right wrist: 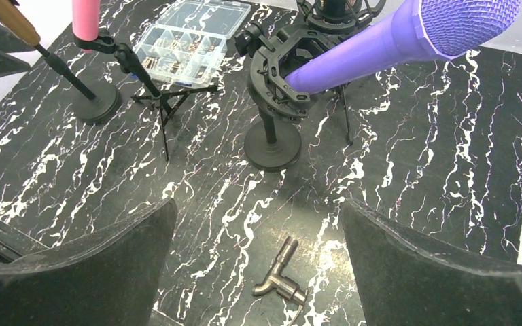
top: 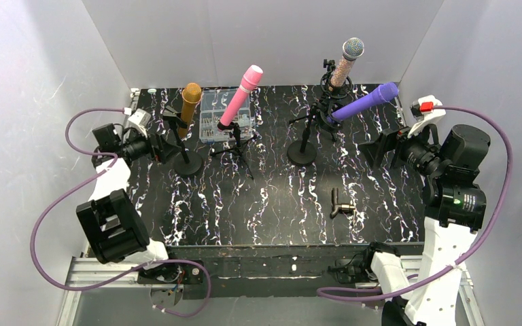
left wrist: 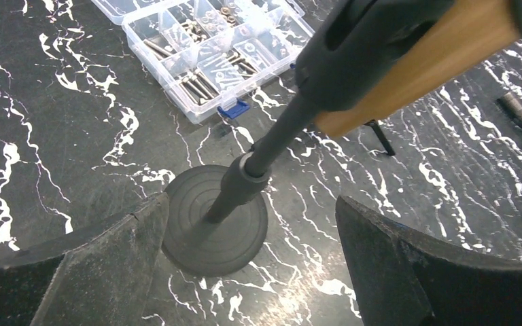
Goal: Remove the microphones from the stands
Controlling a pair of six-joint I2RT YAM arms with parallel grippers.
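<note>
Several microphones sit in stands on the black marbled table. A brown-gold microphone [top: 190,100] sits in a round-base stand [top: 187,163] at the left; its body [left wrist: 421,68] and the stand base [left wrist: 214,221] fill the left wrist view. My left gripper [top: 162,146] is open just left of this stand, jaws either side of the pole, touching nothing. A purple microphone [top: 365,102] lies tilted in a shock-mount stand [top: 303,153], also in the right wrist view [right wrist: 394,41]. My right gripper [top: 380,148] is open and empty below its head. A pink microphone [top: 240,95] is on a tripod.
A silver-headed microphone [top: 347,62] stands at the back. A clear parts box [top: 225,115] with screws lies at the back middle. A small metal tap fitting [top: 340,206] lies on the table, seen between the right jaws [right wrist: 280,278]. White walls enclose the table.
</note>
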